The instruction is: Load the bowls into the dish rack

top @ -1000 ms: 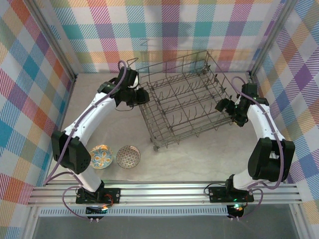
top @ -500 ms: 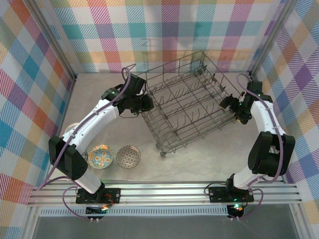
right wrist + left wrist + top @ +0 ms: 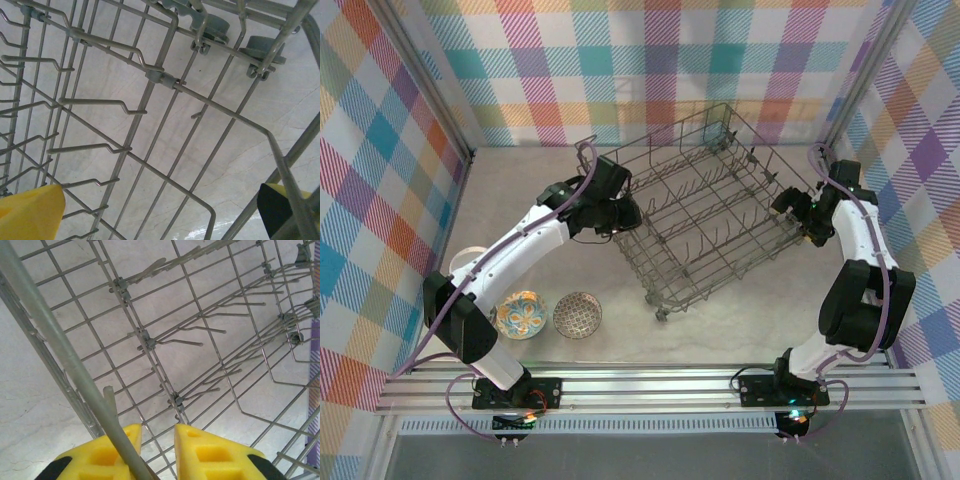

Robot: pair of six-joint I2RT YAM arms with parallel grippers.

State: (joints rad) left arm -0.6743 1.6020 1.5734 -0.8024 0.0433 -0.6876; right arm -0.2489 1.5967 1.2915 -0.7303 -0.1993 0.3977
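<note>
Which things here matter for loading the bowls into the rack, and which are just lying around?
For the job: dish rack, floral bowl, brown-patterned bowl, white bowl, left gripper, right gripper.
Just there: table, plaid walls, metal rail.

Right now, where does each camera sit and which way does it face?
Top external: above and behind, looking down on the left arm, right arm, dish rack and bowls.
Left wrist: on the left arm; left gripper at bottom, facing rack tines.
Right wrist: on the right arm; right gripper at bottom corners, facing rack wires.
Shared: all three see the rack.
</note>
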